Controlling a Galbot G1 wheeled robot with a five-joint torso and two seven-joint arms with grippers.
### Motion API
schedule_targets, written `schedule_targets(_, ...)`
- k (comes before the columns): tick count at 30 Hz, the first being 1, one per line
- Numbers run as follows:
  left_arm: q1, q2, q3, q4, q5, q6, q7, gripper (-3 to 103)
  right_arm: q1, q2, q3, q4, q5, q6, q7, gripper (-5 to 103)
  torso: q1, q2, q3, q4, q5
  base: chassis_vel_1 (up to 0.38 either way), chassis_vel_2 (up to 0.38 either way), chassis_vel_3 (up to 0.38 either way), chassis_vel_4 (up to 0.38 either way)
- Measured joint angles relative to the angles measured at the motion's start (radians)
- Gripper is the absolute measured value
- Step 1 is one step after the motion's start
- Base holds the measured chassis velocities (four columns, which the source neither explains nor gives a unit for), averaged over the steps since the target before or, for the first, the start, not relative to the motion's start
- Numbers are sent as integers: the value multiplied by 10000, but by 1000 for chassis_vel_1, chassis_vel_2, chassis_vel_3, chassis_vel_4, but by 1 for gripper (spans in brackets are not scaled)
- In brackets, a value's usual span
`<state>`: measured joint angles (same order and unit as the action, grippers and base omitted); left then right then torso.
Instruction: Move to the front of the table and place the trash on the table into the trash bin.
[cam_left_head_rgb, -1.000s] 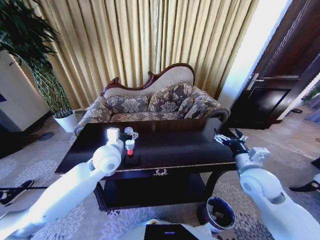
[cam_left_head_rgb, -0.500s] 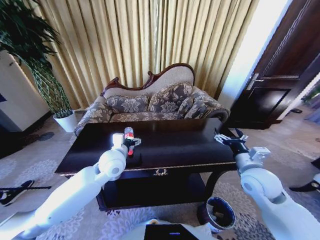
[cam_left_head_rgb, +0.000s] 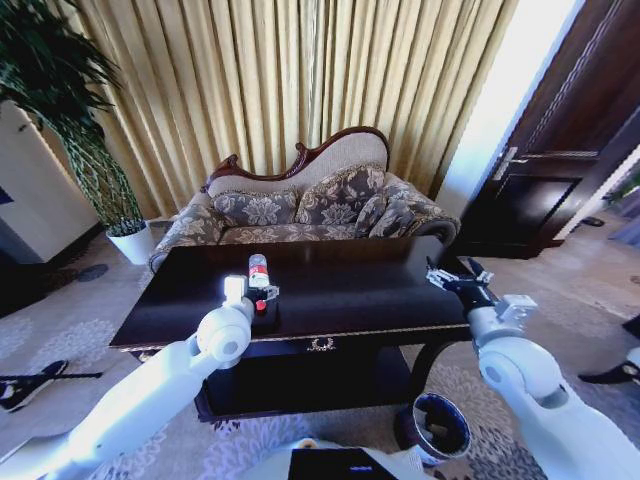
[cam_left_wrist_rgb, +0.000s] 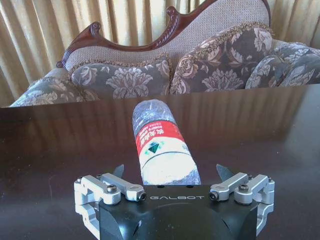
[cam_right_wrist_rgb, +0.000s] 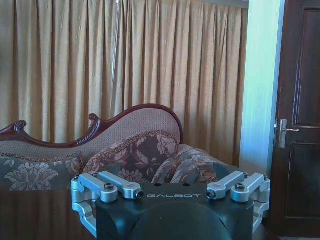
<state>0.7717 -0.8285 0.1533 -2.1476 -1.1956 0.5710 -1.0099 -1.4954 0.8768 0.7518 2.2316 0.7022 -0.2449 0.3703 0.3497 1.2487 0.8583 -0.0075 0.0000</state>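
Observation:
A clear plastic bottle (cam_left_wrist_rgb: 159, 142) with a red-and-white label, the trash, lies on its side on the dark glossy table (cam_left_head_rgb: 380, 290). My left gripper (cam_left_wrist_rgb: 171, 171) is open, low over the table. The bottle's near end sits between its fingertips (cam_left_wrist_rgb: 118, 170), with a gap on each side. In the head view the left gripper (cam_left_head_rgb: 262, 296) is at the table's front left part, and the bottle (cam_left_head_rgb: 257, 268) points away toward the sofa. My right gripper (cam_left_head_rgb: 457, 274) hovers open over the table's right end, holding nothing. The black trash bin (cam_left_head_rgb: 440, 425) stands on the floor under the right front corner.
A patterned sofa (cam_left_head_rgb: 300, 205) stands right behind the table, in front of gold curtains. A white plant pot (cam_left_head_rgb: 132, 242) is at the far left and a dark door (cam_left_head_rgb: 560, 150) at the right. Patterned carpet surrounds the table.
My left arm has swung slightly right and settled lower, bringing the open fingers around the bottle's near end. The bottle and the right arm have hardly moved.

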Motion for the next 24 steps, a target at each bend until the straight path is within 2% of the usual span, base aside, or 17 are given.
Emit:
schedule_targets(8, 138, -46, -145, 122, 6, 5, 13, 101, 19, 65, -60, 12, -39, 2, 6, 100, 0, 0, 0, 0, 0, 0, 0, 0, 0)
schedule_targets(11, 173, -72, -191, 177, 6, 5, 12, 88, 49, 76, -102, 21, -50, 3, 9, 100, 0, 0, 0, 0, 0, 0, 0, 0, 0)
schedule_targets(13, 188, -86, -204, 189, 1, 2, 13, 88, 60, 80, -113, 26, -54, 3, 11, 100, 0, 0, 0, 0, 0, 0, 0, 0, 0)
schedule_targets(17, 295, -106, -276, 217, -26, -17, 13, 66, 64, 92, -139, 44, -77, 3, 16, 100, 0, 0, 0, 0, 0, 0, 0, 0, 0)
schedule_targets(19, 307, -106, -296, 219, -28, -27, 16, 66, 65, 93, -139, 46, -80, 3, 16, 100, 0, 0, 0, 0, 0, 0, 0, 0, 0)
schedule_targets(23, 244, -106, -347, 245, -104, -40, 38, 45, 103, 50, -125, 64, -70, 3, 19, 100, 0, 0, 0, 0, 0, 0, 0, 0, 0)
schedule_targets(24, 244, -106, -347, 245, -104, -40, 38, 45, 103, 50, -125, 64, -70, 3, 19, 100, 0, 0, 0, 0, 0, 0, 0, 0, 0)
